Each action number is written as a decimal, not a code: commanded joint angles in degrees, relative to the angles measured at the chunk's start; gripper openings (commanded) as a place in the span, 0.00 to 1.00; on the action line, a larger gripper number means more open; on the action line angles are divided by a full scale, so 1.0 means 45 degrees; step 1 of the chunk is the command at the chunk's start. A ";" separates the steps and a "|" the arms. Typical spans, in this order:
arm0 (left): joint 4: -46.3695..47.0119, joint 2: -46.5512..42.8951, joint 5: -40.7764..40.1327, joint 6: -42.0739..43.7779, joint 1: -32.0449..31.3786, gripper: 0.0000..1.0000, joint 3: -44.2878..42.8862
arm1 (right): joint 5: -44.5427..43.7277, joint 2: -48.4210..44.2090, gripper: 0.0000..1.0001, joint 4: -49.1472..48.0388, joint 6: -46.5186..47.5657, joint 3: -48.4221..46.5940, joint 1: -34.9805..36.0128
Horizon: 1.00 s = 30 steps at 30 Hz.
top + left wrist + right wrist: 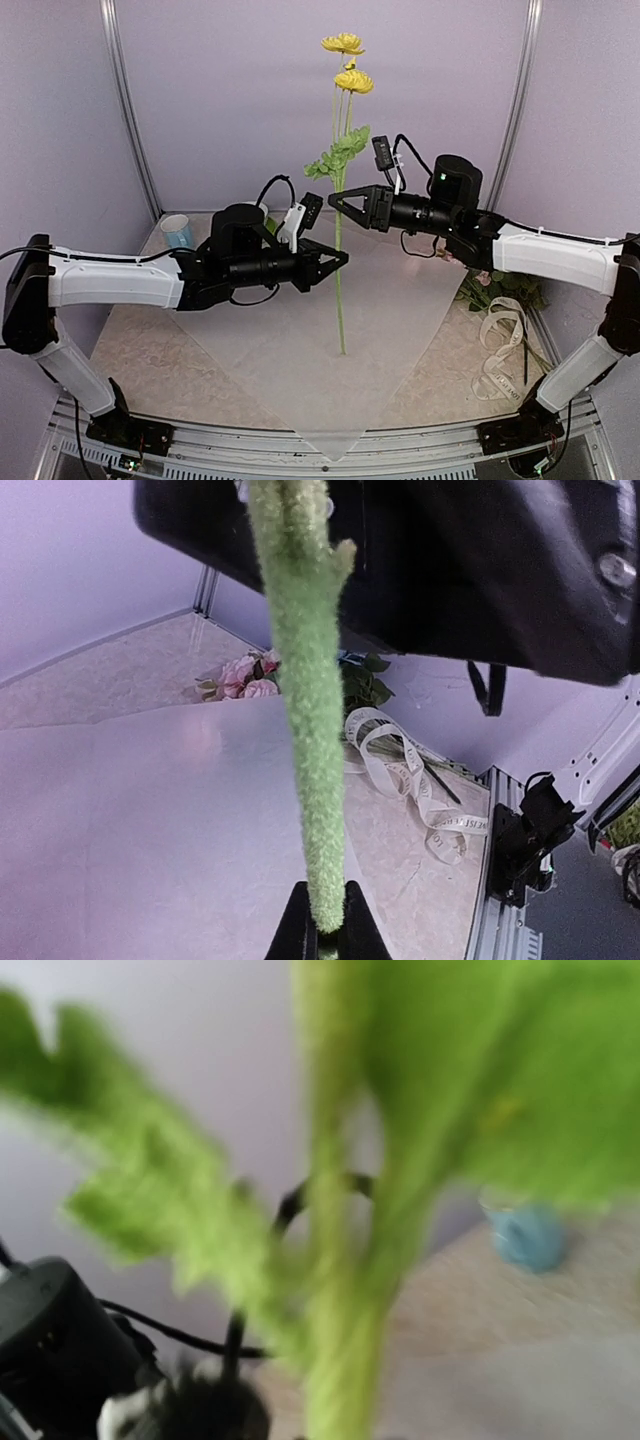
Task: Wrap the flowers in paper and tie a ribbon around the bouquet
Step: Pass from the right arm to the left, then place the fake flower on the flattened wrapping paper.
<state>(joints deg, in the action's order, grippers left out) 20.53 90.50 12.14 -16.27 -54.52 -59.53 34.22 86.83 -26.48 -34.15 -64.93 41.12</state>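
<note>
One stem of the flowers [340, 290], with yellow blooms [348, 60] and green leaves, stands upright over the paper [300, 370]. My left gripper [342, 257] is shut on the stem at mid height; the left wrist view shows its fingertips [300, 930] pinching the fuzzy green stem [315, 730]. My right gripper [334, 199] sits at the same stem, higher up, just below the leaves. Its wrist view is a blur of green leaves [400, 1110], and its jaws do not show. The ribbon [503, 345] lies loose at the right, next to pink roses [245, 675].
A blue cup [177, 230] stands at the back left. More flowers and leaves [500, 285] lie on the table under the right arm. The right arm's black body [450, 560] fills the top of the left wrist view. Frame posts stand at the back corners.
</note>
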 commanded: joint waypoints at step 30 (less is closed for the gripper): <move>-0.5180 0.6175 0.1929 -0.2918 0.4164 0.01 -0.3963 | -1.0648 -0.2029 0.62 1.2579 0.4628 -0.0883 -0.4109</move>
<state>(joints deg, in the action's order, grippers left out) -0.45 117.03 19.62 -30.00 -37.06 -76.29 -12.73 77.91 28.58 -14.50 -68.95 22.74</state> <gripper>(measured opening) 0.032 0.621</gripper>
